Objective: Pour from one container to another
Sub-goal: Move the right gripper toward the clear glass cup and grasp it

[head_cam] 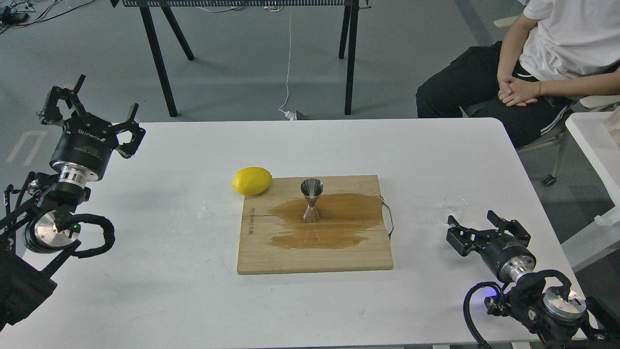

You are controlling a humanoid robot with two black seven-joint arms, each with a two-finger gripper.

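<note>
We find the pour not begun: our right gripper spread, empty, just beside the cup at its 11 o'clock; left gripper spread, idle; jigger upright mid-board, wet stain around it.

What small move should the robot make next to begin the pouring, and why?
Probably ease the open right gripper forward around the small clear glass-like cup. The cup stands on the white table just beyond its fingers, not yet held, while the shiny steel hourglass jigger waits upright on the wet wooden board.
</note>
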